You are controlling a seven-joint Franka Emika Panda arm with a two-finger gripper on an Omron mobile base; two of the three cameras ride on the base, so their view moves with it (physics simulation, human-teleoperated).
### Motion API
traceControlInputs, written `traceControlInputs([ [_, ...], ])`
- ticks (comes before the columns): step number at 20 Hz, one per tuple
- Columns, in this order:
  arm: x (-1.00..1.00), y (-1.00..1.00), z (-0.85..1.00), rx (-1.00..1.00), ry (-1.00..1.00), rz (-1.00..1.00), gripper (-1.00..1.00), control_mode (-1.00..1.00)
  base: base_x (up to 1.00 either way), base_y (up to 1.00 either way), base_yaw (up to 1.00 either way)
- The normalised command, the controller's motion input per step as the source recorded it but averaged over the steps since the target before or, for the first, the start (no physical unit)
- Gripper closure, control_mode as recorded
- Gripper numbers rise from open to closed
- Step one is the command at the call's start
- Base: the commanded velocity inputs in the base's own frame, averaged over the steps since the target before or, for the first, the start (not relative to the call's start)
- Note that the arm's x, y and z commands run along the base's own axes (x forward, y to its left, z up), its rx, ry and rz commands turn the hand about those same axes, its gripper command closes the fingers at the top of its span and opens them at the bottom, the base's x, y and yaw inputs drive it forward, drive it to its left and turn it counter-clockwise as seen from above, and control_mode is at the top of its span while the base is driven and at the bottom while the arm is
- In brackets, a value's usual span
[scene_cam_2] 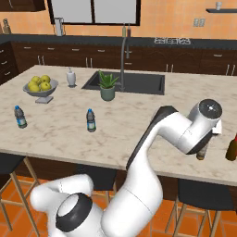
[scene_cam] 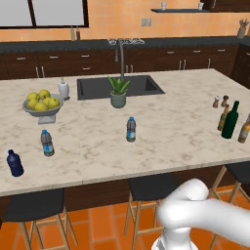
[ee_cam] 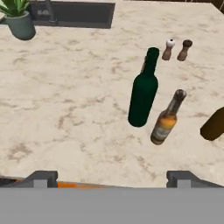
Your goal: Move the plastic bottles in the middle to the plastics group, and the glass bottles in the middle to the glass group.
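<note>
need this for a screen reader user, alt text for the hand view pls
Looking down at a marble counter, a tall dark green wine bottle stands upright with an amber beer bottle close beside it. Salt and pepper shakers stand behind them, a potted plant near the sink, and the open gripper at the bottom edge.

Upright wine bottle [ee_cam: 143, 94] beside beer bottle [ee_cam: 166, 119]

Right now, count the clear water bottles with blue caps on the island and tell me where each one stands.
2. One water bottle stands mid-counter, in front of the potted plant; the other stands near the left end, in front of the lemon bowl, beside the dark blue bottle.
</note>
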Motion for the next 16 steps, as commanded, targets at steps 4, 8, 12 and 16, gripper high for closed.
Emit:
traceControlInputs([
  [4, -0.11, 1.0, 0.09, -0.16, 0.03, 0.11, -1.0, -1.0, 0.0, 0.0, 0.0],
  [8, -0.04, 1.0, 0.15, -0.12, 0.06, 0.08, -1.0, -1.0, 0.0, 0.0, 0.0],
  [12, 0.17, 1.0, 0.34, -0.01, 0.01, 0.05, -1.0, -1.0, 0.0, 0.0, 0.0],
  [16, 0.48, 1.0, 0.09, 0.12, -0.19, 0.0, -1.0, -1.0, 0.0, 0.0, 0.0],
])
